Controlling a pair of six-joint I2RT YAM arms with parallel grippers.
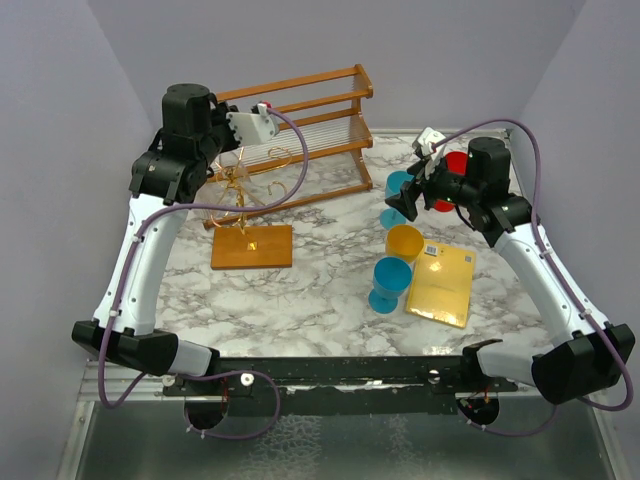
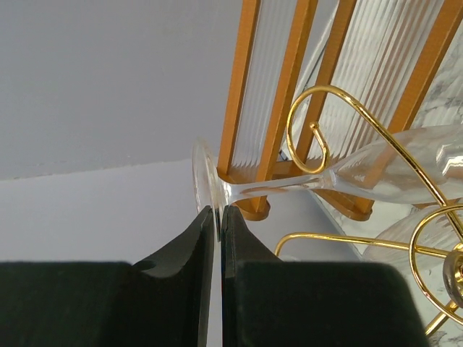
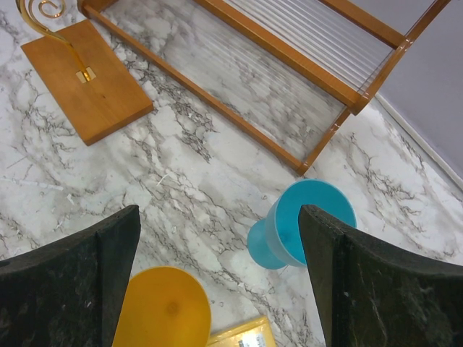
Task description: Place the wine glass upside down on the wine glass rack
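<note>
The clear wine glass (image 2: 394,166) lies on its side in the left wrist view, and its stem (image 2: 282,186) passes through a curled arm of the gold wire wine glass rack (image 2: 340,97). My left gripper (image 2: 219,213) is shut on the rim of the glass's foot (image 2: 205,177). In the top view my left gripper (image 1: 228,165) is high at the rack's top (image 1: 240,190), above its orange-brown wooden base (image 1: 252,246). My right gripper (image 1: 400,205) is open and empty over the cups, far right of the rack; it also shows in the right wrist view (image 3: 219,211).
A two-tier wooden slatted shelf (image 1: 310,120) stands behind the rack. Two blue cups (image 1: 390,283) (image 1: 400,185), a yellow cup (image 1: 404,241), a yellow packet (image 1: 441,284) and a red cup (image 1: 455,165) sit at the right. Grey walls close in left, right and back.
</note>
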